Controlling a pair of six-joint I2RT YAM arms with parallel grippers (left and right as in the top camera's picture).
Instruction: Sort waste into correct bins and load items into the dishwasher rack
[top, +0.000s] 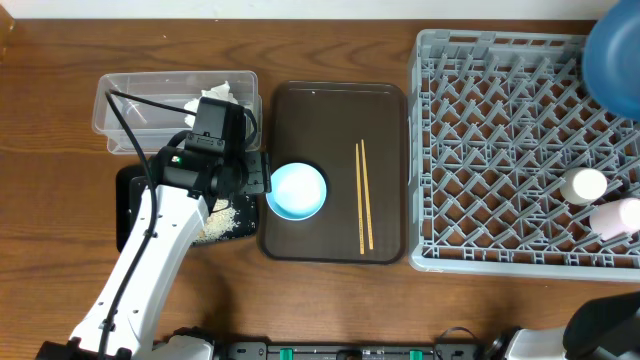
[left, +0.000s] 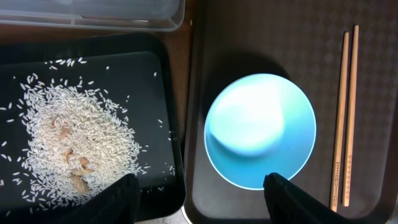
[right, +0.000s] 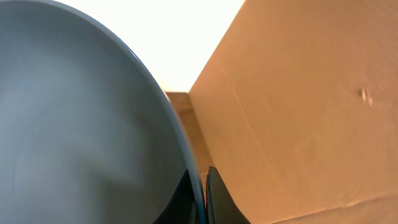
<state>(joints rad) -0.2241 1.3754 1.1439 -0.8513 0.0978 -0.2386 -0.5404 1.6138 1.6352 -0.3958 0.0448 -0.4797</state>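
Holding the big bowl (right: 81, 124) by its thin rim, our right pincer (right: 202, 199) is pinched tight on it, high over the far corner of the rack (top: 500, 150). We think the bowl could slip, since only its edge is held. Then it could drop on the two cups (top: 585, 185) lying in the rack. Our left pincer (left: 199, 202) is wide open and holds nothing. One finger (left: 118, 199) hangs over the black tray (left: 177, 155) and the other hangs near the small bowl (left: 260, 130). We think that if it goes down here, it could bump the tray edge and shake rice (left: 68, 143) out. It needs to slide over to the small bowl first. The rice sits in a heap in the black tray. The paper (top: 215, 95) is in the clear tub (top: 130, 105). The small bowl looks empty and sits on the brown tray (left: 261, 37), with the sticks (left: 345, 112) lying well apart from it.
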